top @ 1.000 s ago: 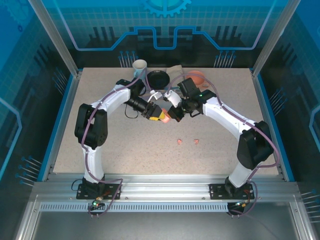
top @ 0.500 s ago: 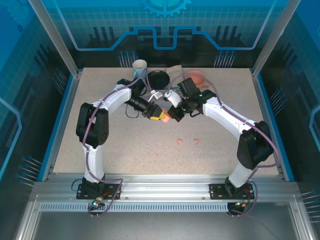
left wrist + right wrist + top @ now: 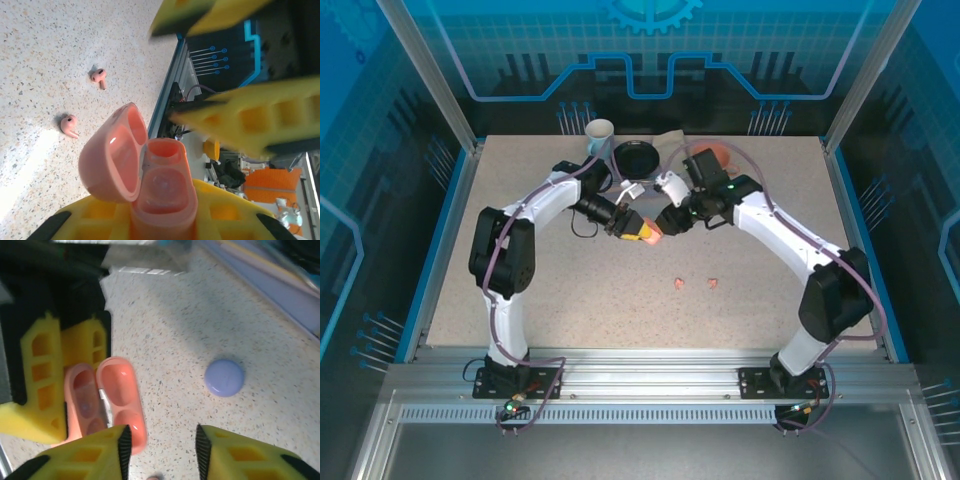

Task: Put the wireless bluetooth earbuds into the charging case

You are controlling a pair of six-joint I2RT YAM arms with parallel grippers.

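Big speckled table (image 3: 520,300) takes up most of the overhead view, with the left arm (image 3: 545,195) and the right arm (image 3: 780,230) both curving in from the near edge so their wrists meet around the middle, a bit toward the far side. Along the far edge sit a black bowl (image 3: 635,157) and a light-blue mug (image 3: 600,135), just beside each other. The left gripper (image 3: 632,228) is clamped down tight on the salmon-pink charging case (image 3: 162,190), yellow fingers pinching the body from both sides and holding it up off the table. Its lid (image 3: 107,160) is flipped open and hangs off to one side on the hinge, so both wells in the body face outward (pretty clean look at that from the left wrist cam). The right gripper (image 3: 160,452) sits right across from the case with its fingers spread apart and nothing between them; one fingertip is very close to the end of the lid, and I honestly can't tell whether it touches. Off to the side in the right wrist view there's a round lilac case (image 3: 224,377) lying closed on the table, well apart from the pink one. The two salmon-pink earbuds (image 3: 678,283) (image 3: 713,283) are lying loose on the table, near each other but not touching, on the near side of both grippers.
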